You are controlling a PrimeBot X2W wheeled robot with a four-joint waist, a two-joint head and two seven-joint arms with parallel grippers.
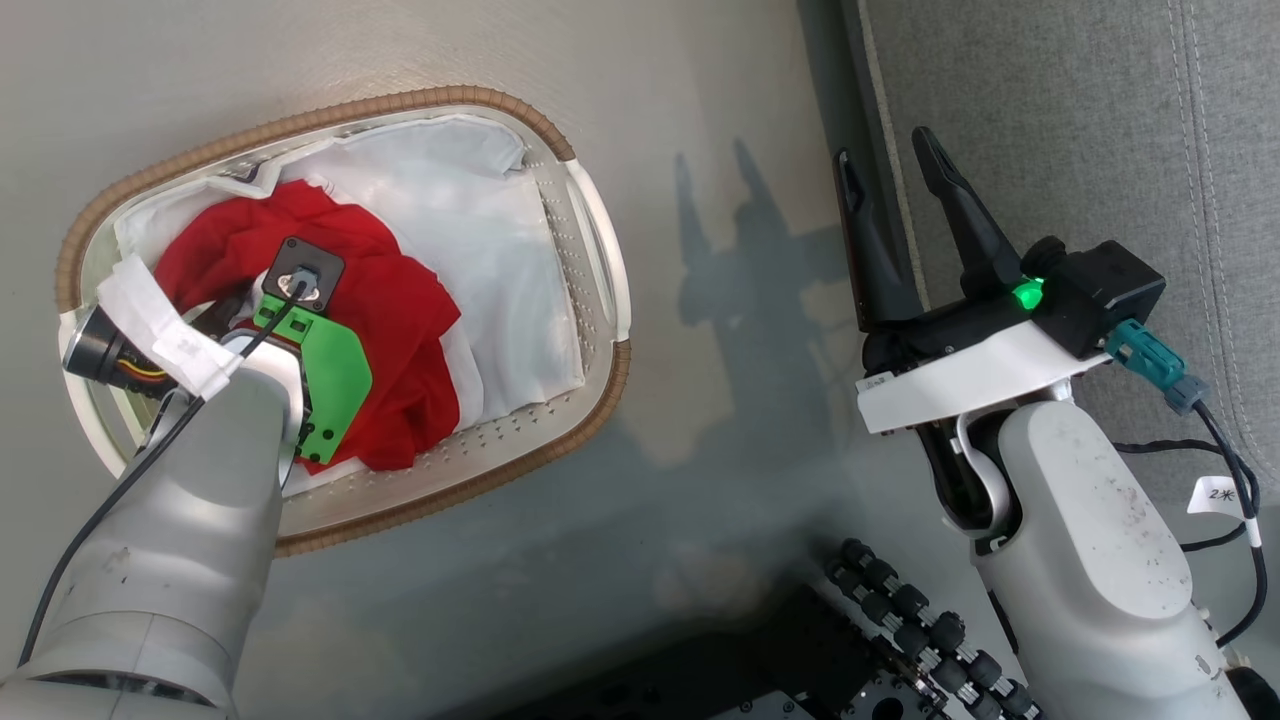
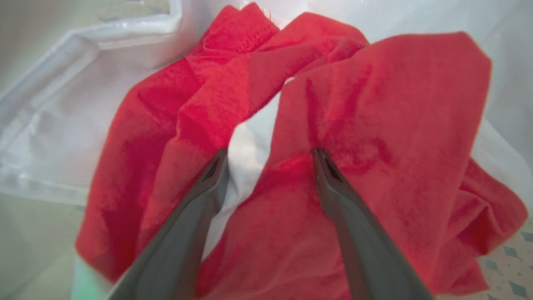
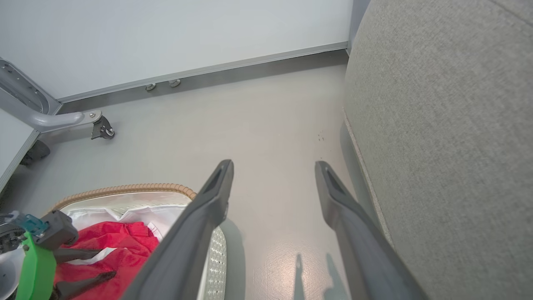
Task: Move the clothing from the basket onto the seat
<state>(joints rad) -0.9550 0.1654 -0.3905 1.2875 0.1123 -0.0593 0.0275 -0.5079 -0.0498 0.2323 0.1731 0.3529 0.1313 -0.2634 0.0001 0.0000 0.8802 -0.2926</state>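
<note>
Glossy grey floor (image 3: 270,121), crumpled red clothing (image 2: 374,104) beneath wide left claw (image 2: 270,153), right claw (image 3: 274,163) wide

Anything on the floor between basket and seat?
Nothing: bare grey floor from the basket to the seat, with a gripper shadow on it. The open right gripper hangs above the strip near the seat. Clearest in the head view.

The clothing (image 1: 400,300) is soft matt cloth, the basket (image 1: 606,262) perforated plastic with a woven rim, the seat (image 1: 1080,120) coarse grey fabric.
</note>
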